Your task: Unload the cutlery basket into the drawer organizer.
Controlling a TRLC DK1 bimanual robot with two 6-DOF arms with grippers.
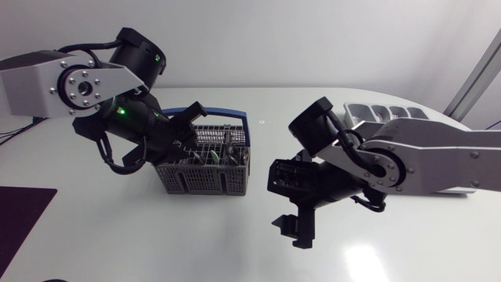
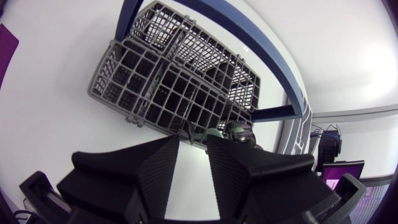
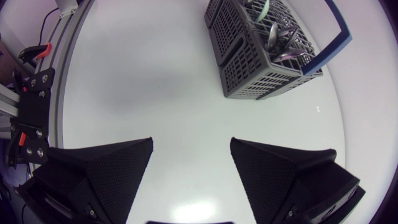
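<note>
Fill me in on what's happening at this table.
The left hand, slightly open, hangs over the grey mesh cutlery basket with a blue handle, close to the metal cutlery inside. The right hand is open and empty above the white table. The pale compartmented drawer organizer sits behind the right arm.

Bright overhead light, glare on table (image 1: 368, 262)

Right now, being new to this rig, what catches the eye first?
The grey basket with a blue handle stands centre of the table, cutlery inside, the left gripper close over it. The right gripper hangs open above bare surface beside it; the organizer lies behind that arm.
</note>
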